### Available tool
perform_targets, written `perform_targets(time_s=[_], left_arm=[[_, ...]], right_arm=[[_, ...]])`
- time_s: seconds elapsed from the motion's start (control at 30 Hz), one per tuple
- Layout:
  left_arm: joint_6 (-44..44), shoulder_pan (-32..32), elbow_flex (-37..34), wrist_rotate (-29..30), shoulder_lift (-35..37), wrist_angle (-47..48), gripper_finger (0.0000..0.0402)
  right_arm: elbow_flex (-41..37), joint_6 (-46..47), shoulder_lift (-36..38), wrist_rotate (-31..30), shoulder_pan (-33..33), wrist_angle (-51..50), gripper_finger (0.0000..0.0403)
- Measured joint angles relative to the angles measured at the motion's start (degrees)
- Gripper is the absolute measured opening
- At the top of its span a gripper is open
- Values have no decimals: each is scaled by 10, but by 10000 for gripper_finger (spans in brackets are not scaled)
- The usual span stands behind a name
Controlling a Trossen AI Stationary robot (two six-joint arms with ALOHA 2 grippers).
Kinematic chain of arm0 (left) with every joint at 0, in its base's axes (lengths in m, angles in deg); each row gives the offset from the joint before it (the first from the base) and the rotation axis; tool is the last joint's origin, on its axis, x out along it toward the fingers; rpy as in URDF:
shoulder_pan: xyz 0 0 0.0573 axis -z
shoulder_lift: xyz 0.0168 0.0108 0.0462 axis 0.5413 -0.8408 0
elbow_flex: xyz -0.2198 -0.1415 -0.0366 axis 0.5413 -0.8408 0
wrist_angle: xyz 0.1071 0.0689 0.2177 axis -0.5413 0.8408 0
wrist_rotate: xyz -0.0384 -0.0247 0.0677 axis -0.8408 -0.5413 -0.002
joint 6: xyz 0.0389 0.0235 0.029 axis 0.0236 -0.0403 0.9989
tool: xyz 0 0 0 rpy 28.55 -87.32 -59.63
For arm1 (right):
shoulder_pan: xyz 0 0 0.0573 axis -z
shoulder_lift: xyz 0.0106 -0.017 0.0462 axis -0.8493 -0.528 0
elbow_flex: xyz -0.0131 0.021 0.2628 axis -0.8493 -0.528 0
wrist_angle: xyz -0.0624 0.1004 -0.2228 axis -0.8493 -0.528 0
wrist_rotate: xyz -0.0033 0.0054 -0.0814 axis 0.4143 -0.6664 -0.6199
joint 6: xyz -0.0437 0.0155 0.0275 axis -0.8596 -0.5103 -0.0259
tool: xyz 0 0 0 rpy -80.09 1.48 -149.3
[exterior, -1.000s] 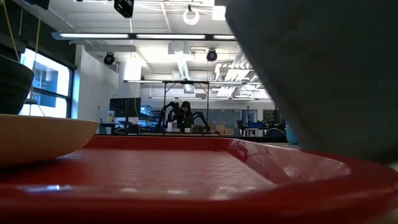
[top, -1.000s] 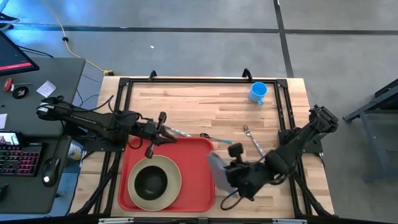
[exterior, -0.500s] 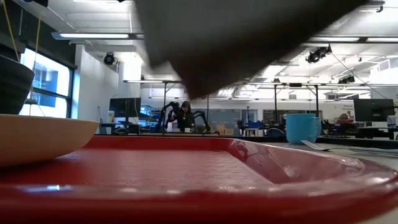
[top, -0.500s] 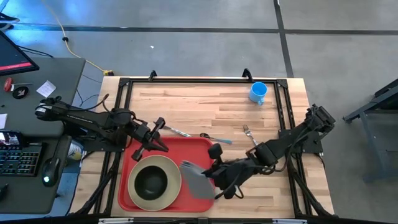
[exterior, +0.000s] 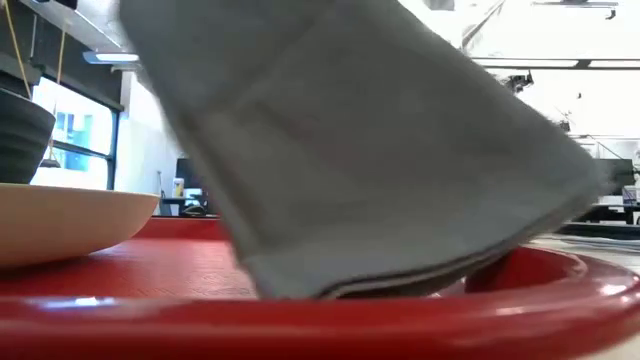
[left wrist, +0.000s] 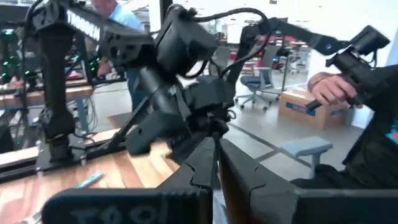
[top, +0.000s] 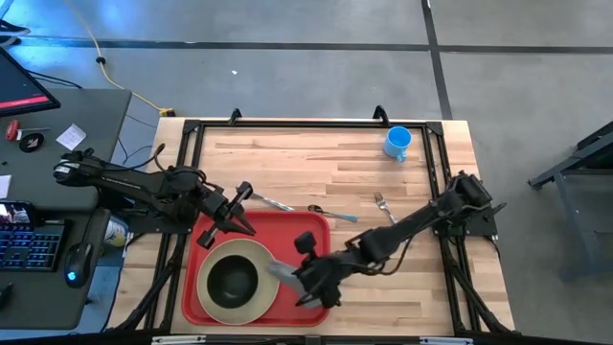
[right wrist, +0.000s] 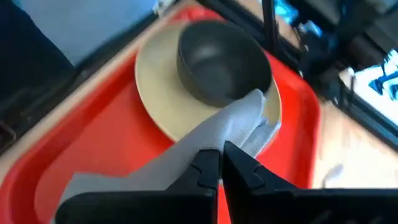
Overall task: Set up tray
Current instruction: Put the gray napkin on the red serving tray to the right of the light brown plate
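Right end effector (top: 305,280) is clamped shut on the grey napkin (top: 280,273), hanging it over the red tray (top: 311,230) at the counter's (top: 316,158) near-left, w/ cloth held above the cream plate (top: 263,257) rim by the dark bowl (top: 233,280). Left end effector (top: 245,212) sits nearly closed, empty afaict, at the tray's far edge. Risk imo: letting go here leaves the napkin bunched on the plate. No readable labels.

The tray (top: 308,233) sits on the counter (top: 316,158). The plate (top: 261,261) lies on the tray, beside the right hand (top: 299,285), with the bowl (top: 233,279) on it. The napkin (top: 280,274) hangs between that hand and the plate, clear of the plate.
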Motion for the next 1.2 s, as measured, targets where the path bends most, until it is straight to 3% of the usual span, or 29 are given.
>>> perform_targets(time_s=[0.27,0.47,1.03,1.2], left_arm=[[0,0,0,-6,10,16,56],[0,0,0,-6,26,28,56],[5,0,0,-4,31,44,56],[5,0,0,-3,31,44,56]], right_arm=[[0,-8,11,8,7,76,0],[-4,46,8,-2,17,8,0],[-206,76,8,-46,75,36,0],[-240,71,8,-51,88,53,21]])
